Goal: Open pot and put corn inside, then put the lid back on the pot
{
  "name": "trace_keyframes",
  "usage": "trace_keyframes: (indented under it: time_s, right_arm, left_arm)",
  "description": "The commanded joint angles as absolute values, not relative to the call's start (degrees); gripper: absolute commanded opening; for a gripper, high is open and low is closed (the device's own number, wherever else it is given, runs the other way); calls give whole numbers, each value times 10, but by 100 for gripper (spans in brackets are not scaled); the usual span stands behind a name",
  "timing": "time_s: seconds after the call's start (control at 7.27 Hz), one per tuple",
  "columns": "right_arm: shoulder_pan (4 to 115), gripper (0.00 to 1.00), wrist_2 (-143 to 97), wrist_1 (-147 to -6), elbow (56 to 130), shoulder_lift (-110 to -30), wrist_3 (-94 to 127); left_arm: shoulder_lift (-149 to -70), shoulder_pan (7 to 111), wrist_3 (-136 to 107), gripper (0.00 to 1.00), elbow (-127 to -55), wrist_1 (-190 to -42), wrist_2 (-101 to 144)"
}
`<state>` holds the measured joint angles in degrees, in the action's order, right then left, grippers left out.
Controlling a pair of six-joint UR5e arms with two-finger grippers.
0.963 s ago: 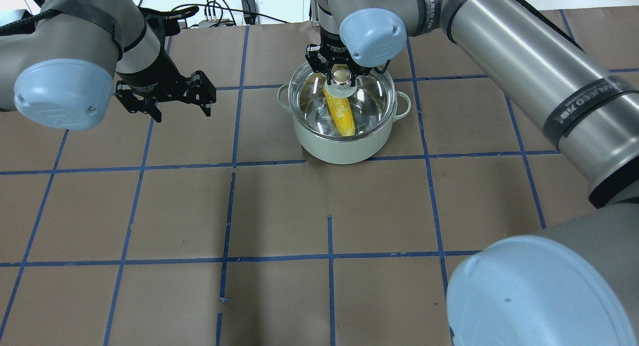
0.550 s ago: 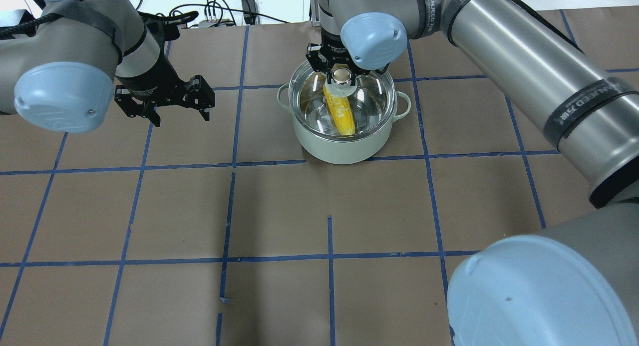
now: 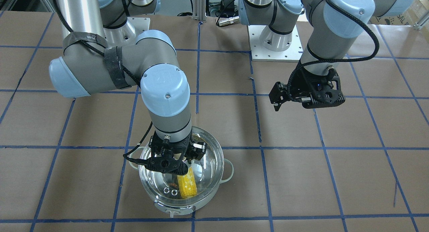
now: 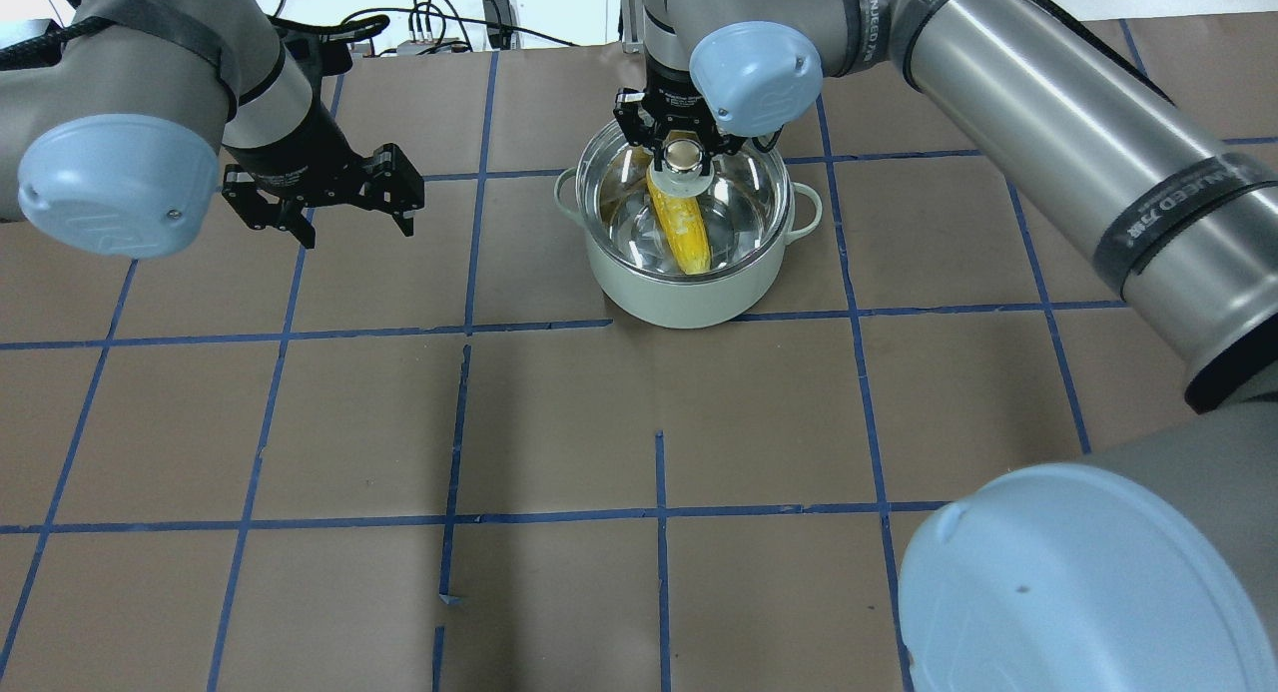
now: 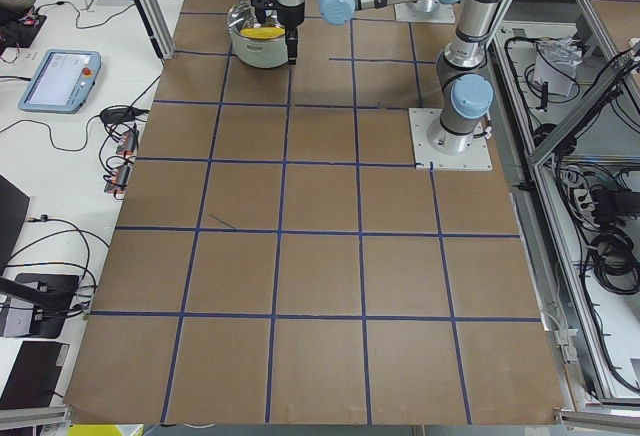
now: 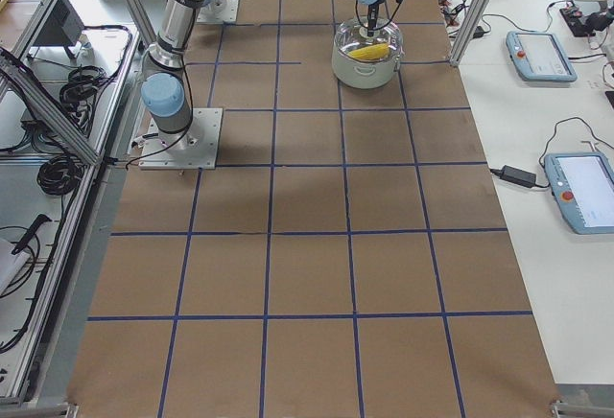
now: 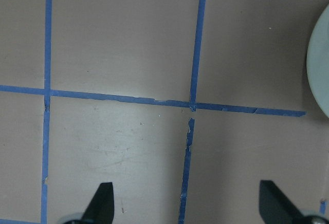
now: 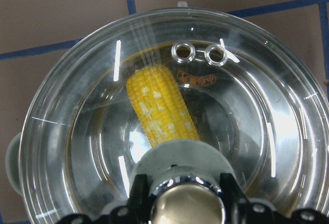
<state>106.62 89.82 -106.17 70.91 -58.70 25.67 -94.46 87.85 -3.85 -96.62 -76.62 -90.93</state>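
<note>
Brown tabletop [image 4: 559,422]: right tool [image 4: 684,160] snug on lid knob [image 8: 186,206], left tool [image 4: 356,228] agape.

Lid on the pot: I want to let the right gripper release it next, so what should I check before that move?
1. Corn lies inside the pot, under the glass: ok.
2. Lid is centred over the pot's rim, no overhang on either side: ok.
3. Lid is fully seated all round the rim: cannot tell, as the arm hides the far edge.
4. Right gripper is shut on the knob, not on the glass: ok.
5. Left gripper is off to the side of the pot, its fingers apart and empty: ok.
</note>
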Motion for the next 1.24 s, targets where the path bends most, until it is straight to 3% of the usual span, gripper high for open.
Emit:
trace_keyframes:
  time_s: [0.0,0.14,0.28,0.55,0.69,1.1]
  right_arm:
    - [1067,42,900,-1055,710,-589,258]
    - [1067,43,900,-1054,713,-591,258]
    - [1067,52,902,-1055,714,-591,257]
    - [1067,89,900,-1057,714,-591,254]
    - [1066,99,899,-1058,714,-591,254]
    - [1043,100,897,-1049,688,-602,217]
  left_arm:
    - [-946,877,-40,100,-963,-771,-909]
    - [-947,875,-40,100,-962,-774,-909]
    - [-947,875,-40,100,-962,-775,-909]
    - [-947,875,-41,100,-957,-793,-908]
    - [-946,875,-42,100,-957,-795,-907]
    - [-944,875,-42,100,-953,-808,-902]
